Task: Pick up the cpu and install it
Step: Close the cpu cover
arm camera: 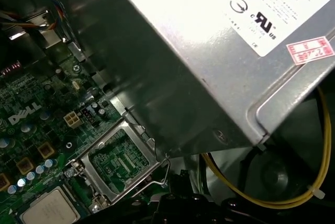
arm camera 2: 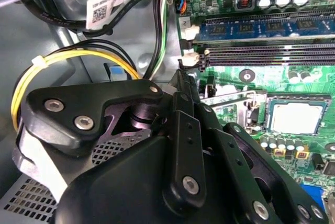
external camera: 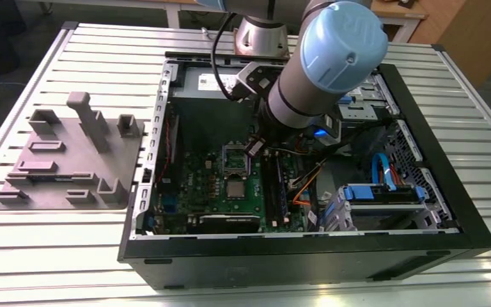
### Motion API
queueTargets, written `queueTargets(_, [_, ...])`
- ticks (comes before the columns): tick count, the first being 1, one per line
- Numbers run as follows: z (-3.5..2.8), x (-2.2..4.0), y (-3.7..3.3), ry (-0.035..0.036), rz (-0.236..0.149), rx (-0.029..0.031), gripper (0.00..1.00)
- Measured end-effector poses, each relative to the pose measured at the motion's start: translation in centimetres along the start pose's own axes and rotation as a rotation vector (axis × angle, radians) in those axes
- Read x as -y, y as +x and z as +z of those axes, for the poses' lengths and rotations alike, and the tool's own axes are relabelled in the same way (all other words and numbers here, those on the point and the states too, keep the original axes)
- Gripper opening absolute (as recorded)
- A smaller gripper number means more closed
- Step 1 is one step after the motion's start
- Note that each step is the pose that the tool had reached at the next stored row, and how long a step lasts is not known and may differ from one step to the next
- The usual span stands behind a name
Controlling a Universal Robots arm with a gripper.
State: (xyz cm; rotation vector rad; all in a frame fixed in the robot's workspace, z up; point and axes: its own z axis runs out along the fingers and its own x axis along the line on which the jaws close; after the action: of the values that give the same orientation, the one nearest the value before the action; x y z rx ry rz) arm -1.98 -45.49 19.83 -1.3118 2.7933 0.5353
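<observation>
The cpu lies flat on the green motherboard, silvery top up, just beside the opened metal socket frame; in both wrist views it shows as a pale square, and, with the raised frame next to it. The gripper hangs inside the open computer case, above the frame and apart from the cpu. Its fingers are pressed together, with nothing between them. The grey power supply box sits close to the frame. The case stands on the slatted counter, and a grey fixture tray rests near the counter's edge at the exterior view's left.
</observation>
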Motion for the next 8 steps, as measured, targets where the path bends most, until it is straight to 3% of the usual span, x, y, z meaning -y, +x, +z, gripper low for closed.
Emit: queueTargets(8, [0.02, -0.13, 0.09, 0.0113, 0.001, -0.0137, 0.11])
